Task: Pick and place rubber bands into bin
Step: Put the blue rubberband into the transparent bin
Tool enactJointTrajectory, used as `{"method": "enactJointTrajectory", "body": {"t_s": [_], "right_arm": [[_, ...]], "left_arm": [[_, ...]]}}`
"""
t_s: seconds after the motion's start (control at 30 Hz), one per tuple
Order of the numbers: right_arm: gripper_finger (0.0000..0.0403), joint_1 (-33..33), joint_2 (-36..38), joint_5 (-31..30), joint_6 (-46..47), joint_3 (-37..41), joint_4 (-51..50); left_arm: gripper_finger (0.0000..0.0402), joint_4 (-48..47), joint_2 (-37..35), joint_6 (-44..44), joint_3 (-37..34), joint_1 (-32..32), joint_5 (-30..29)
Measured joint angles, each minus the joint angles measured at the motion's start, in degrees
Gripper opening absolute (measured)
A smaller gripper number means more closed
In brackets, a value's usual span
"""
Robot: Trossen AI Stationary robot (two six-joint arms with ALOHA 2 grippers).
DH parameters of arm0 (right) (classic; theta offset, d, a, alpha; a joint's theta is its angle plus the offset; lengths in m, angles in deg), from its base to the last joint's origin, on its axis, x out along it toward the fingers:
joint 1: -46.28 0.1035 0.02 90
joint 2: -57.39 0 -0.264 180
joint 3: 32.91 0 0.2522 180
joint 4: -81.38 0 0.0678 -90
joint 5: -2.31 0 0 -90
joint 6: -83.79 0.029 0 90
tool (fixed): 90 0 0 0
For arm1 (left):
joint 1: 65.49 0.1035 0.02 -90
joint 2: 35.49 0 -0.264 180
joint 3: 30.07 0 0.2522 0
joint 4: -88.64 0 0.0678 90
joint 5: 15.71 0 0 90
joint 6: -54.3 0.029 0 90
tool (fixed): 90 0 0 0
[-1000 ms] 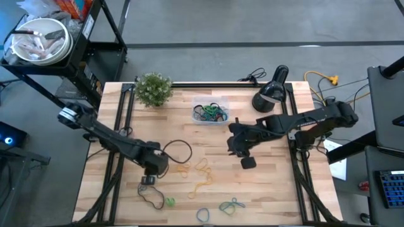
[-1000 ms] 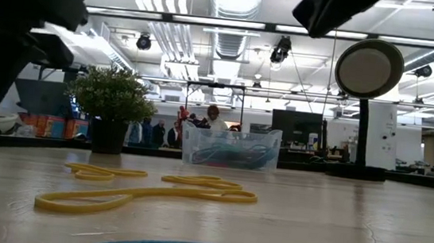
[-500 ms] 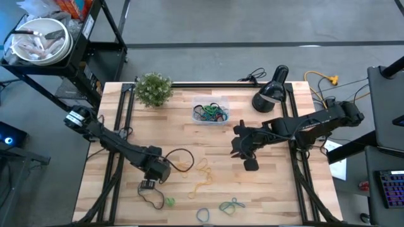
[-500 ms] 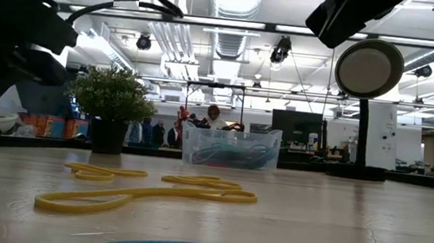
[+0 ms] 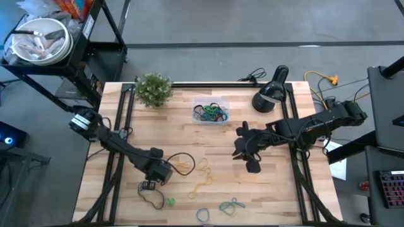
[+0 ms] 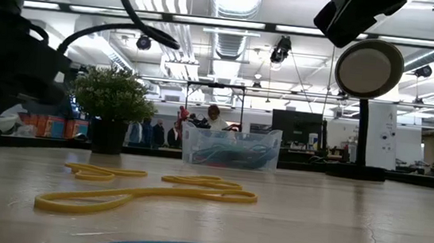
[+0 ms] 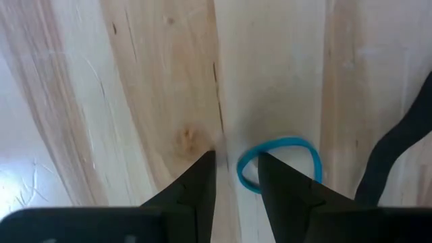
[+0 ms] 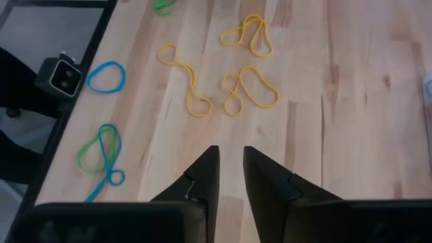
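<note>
My left gripper (image 5: 158,172) points straight down, open, low over the wood near the table's left front. Its fingertips (image 7: 235,160) stand either side of one end of a small blue rubber band (image 7: 282,164) lying flat; whether a finger touches it I cannot tell. My right gripper (image 5: 245,150) hangs above the table's right middle, slanting down, its fingers (image 8: 231,154) a narrow gap apart with nothing between. The clear bin (image 5: 210,113) stands at the far middle with several bands inside. Yellow bands (image 5: 202,169) lie flat between the arms.
More bands lie near the front edge: green (image 5: 169,202), blue (image 5: 203,214), green-blue (image 5: 232,205). A black loop (image 5: 151,198) lies by my left gripper. A small plant (image 5: 153,88) and a black lamp (image 5: 270,94) stand at the far edge.
My left gripper has come down toward the table and a little toward its near edge, keeping the same finger gap. My right gripper has drifted slightly toward the table's right edge. No band has moved.
</note>
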Motion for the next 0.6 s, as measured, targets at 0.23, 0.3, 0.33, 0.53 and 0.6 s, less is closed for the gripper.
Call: {"method": "enactJointTrajectory", "body": {"t_s": [0.23, 0.3, 0.33, 0.53, 0.6], "right_arm": [[0.0063, 0.24, 0.0, -1.21, 0.4, 0.0, 0.09], [0.0061, 0.24, 0.0, -1.21, 0.63, 0.0, 0.07], [0.006, 0.24, 0.0, -1.21, 0.72, 0.0, 0.08], [0.0058, 0.24, 0.0, -1.63, 0.82, 0.0, 0.07], [0.0058, 0.24, -0.02, -2.63, 0.82, 0.0, 0.07]], "left_arm": [[0.0095, 0.92, -1.91, -0.47, -1.2, -1.03, 0.11], [0.0095, 1.03, -2.13, -0.52, -1.41, -1.71, 0.2], [0.0095, 1.11, -2.14, -0.52, -1.51, -2.03, 0.15], [0.0095, 1.82, -2.38, -1.78, -2.35, -3.12, -0.58], [0.0095, 1.89, -2.4, -3.44, -2.56, -3.21, -1.4]]}}
